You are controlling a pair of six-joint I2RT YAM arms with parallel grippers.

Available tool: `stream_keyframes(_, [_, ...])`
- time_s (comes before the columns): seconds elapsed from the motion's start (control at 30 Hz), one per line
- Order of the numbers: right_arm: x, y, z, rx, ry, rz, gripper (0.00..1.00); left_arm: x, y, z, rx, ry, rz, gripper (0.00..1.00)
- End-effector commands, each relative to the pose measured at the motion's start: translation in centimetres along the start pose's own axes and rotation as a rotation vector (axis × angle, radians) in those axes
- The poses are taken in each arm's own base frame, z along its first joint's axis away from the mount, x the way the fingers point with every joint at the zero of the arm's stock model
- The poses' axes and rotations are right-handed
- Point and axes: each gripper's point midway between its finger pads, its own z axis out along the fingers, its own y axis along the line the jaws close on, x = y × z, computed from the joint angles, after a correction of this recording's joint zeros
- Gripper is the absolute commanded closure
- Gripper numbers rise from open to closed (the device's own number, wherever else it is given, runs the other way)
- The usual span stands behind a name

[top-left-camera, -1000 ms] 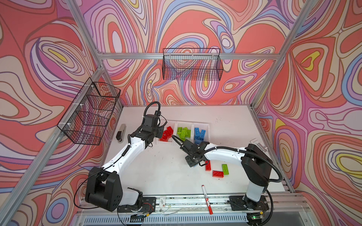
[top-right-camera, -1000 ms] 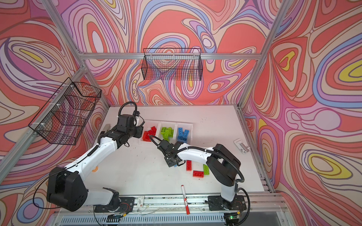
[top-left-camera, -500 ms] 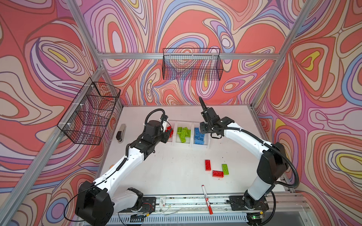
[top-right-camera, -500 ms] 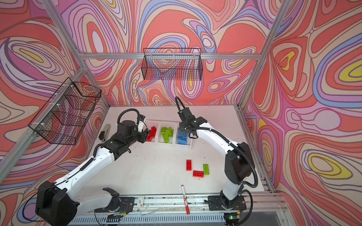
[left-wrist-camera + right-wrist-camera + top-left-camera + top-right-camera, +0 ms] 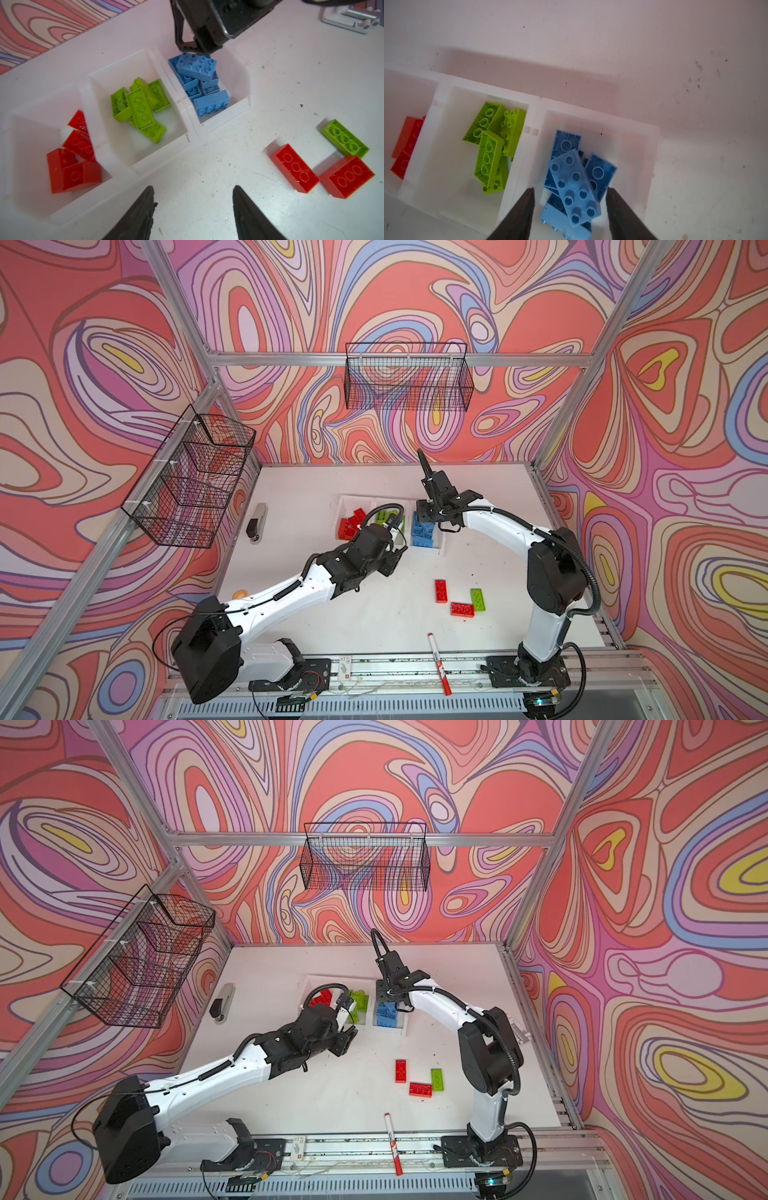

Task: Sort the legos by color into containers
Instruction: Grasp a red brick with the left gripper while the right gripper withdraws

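**Light blue brick (image 5: 572,172) under my spread right gripper (image 5: 570,190)**

My right gripper is spread. Just below it, the light blue brick lies studs up, slanted on the blue pile (image 5: 600,174) in the white bin (image 5: 650,145). My left gripper (image 5: 193,187), also spread, holds nothing.

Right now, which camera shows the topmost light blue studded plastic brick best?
The right wrist view: the light blue studded plastic brick lies studs up, large, between the open fingers. The left wrist view shows it smaller; in both top views it is tiny, beneath the right arm.
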Motion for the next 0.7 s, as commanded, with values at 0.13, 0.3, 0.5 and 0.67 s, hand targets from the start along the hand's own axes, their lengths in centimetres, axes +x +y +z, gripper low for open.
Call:
stream_keyframes(0.13, [-2.5,-6.2,-5.2,0.064,-0.149,0.136,0.41,-0.2,-6.5,2.0,0.114,0.038,-0.009,0.34])
stream_keyframes(0.3, [-2.8,-11.2,-7.8,0.133,-0.213,0.228,0.40,1.4,-9.9,4.0,0.135,0.153,-0.029,0.33])
stream_keyframes(0.5, [-1.9,-14.6,-8.8,0.162,-0.230,0.303,0.41,4.5,-12.5,6.8,0.146,0.440,-0.105,0.42])
stream_keyframes(0.67, [-1.3,-15.2,-8.6,0.167,-0.224,0.317,0.40,6.3,-12.9,8.0,0.120,0.545,-0.095,0.43])
